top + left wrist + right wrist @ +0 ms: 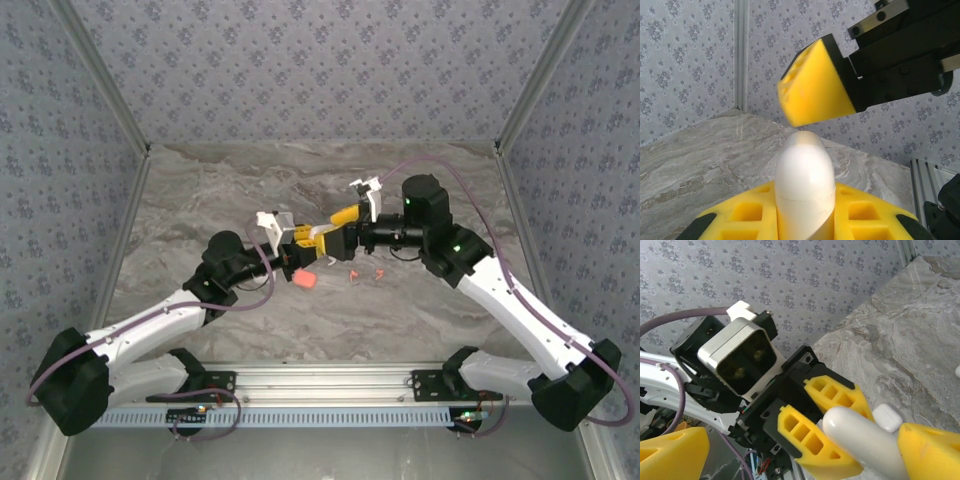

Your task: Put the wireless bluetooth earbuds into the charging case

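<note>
white case (805, 180) clamped in left claw (302, 242) — right claw (335, 224) wide about its tip, coral earbuds (353, 277) lying nearby.

White case (805, 180), grey marbled table (700, 160), floral-patterned walls (685, 60).

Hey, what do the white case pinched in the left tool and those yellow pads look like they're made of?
White case: hard plastic, probably; smooth and glossy, soft highlights, a thin seam line. Yellow pads: matte, moulded pockets; plastic or firm rubber, can't tell which.
</note>
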Controlling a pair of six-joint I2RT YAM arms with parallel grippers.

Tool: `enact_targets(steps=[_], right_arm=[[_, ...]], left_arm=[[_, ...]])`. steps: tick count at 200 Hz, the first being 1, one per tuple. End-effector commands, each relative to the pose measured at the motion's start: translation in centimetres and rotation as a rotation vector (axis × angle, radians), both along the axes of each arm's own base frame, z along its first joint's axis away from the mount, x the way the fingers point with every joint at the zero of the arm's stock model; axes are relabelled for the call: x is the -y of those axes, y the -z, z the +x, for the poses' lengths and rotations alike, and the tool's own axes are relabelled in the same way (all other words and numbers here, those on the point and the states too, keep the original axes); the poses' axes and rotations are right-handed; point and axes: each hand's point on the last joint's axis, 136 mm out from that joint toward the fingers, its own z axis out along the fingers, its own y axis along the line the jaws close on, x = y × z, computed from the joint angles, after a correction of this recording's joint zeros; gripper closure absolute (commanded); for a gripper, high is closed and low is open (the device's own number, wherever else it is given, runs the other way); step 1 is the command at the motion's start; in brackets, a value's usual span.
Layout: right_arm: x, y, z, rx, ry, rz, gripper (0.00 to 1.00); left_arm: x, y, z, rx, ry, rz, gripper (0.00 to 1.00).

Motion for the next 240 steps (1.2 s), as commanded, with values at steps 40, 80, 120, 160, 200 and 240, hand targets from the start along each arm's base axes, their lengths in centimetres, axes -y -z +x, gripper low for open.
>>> enact_targets(steps=[40,80,120,160,200,240], right_arm=[[3.6,0.9,2.3,0.094,0.25,-0.149,0.0],[7.0,1.5,3.7,0.1,0.412,-0.182,0.0],[7.9,3.2,4.4,0.043,0.453,-0.199,0.0],[7.7,4.0,4.8,0.023,0.458,-0.211,0.0],[7.7,4.6,5.0,0.007,0.459,-0.229,0.0],[7.9,5.0,5.1,0.002,0.468,-0.242,0.0]], left_arm=[[-0.3,-1.0,0.7,0.008,-0.049,0.003,1.0],[-2.5,2.4,3.8,-0.133,-0.205,0.156,1.0],[-6.5,6.3,6.9,-0.352,-0.333,0.179,1.0],[-9.5,11.5,9.3,-0.603,-0.406,0.183,1.0],[-11.2,16.1,11.6,-0.825,-0.497,0.204,1.0],[-10.6,19.5,13.1,-0.946,-0.477,0.204,1.0]])
